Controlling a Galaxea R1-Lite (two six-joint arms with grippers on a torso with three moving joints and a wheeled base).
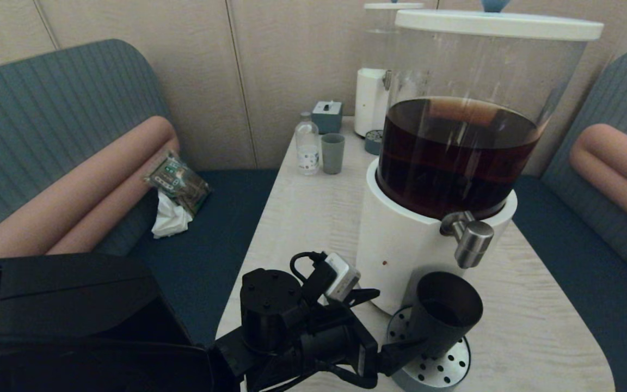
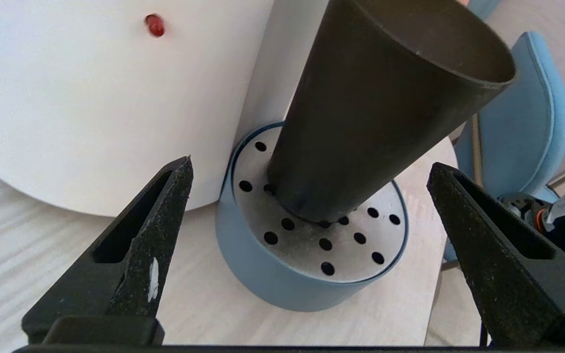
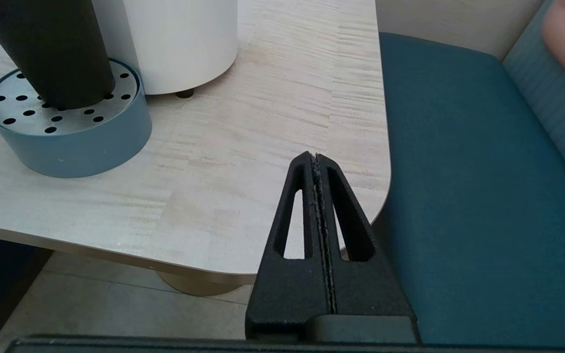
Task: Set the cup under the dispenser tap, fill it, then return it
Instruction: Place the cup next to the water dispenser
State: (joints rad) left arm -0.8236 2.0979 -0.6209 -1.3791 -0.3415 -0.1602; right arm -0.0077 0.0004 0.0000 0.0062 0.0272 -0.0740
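The matte black cup (image 1: 444, 316) (image 2: 375, 108) (image 3: 47, 54) stands on the round perforated drip tray (image 1: 438, 373) (image 2: 282, 279), below and slightly left of the brushed-steel dispenser tap (image 1: 472, 240). The tap juts from the big white-based dispenser (image 1: 400, 239) holding dark brown liquid. My left gripper (image 1: 395, 324) (image 2: 309, 163) is open at the cup's left side, one finger on each side of the lower cup and short of touching it. My right gripper (image 3: 316, 156) is shut and empty, hovering by the table's near right corner, out of the head view.
At the table's far end stand a small grey-green cup (image 1: 332, 153), a clear bottle (image 1: 307, 147), a grey box (image 1: 327, 116) and a smaller white dispenser (image 1: 372, 95). Blue bench seats flank the table; a snack packet (image 1: 177, 182) lies on the left one.
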